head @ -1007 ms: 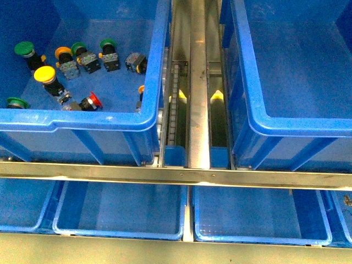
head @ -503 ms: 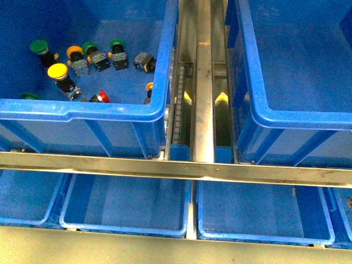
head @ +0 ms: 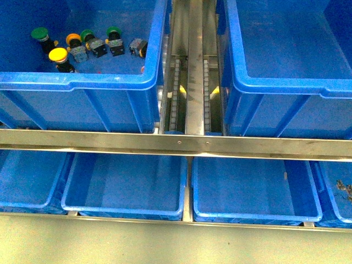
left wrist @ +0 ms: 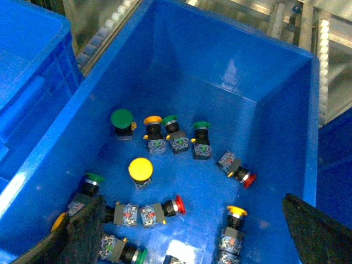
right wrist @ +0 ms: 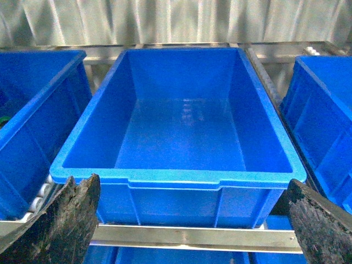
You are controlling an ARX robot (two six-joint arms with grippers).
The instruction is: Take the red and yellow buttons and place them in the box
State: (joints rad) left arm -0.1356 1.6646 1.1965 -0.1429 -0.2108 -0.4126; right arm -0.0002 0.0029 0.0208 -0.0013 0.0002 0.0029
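The left wrist view looks down into a blue crate [left wrist: 275, 110] of loose push buttons. A yellow mushroom-capped button [left wrist: 140, 169] stands near the middle. A red-capped button [left wrist: 180, 204] lies on its side beside it, and a second red one [left wrist: 249, 180] lies further off. Another yellow-capped button [left wrist: 236, 211] lies close to one finger. My left gripper [left wrist: 201, 236] hangs open above them, holding nothing. The box [right wrist: 176, 177], a deep empty blue crate, fills the right wrist view, with my right gripper [right wrist: 190, 225] open in front of its near wall. Neither gripper shows in the front view.
Several green-capped buttons [left wrist: 122, 117] lie among the others. In the front view the button crate [head: 82, 81] is at left and the box [head: 286, 87] at right, with a metal roller track [head: 193, 82] between them. A steel rail [head: 176, 144] crosses above shallow blue trays [head: 126, 187].
The front view has shifted: both crates now sit higher in the picture. The left crate's near wall hides the red button seen before. More of the lower trays shows.
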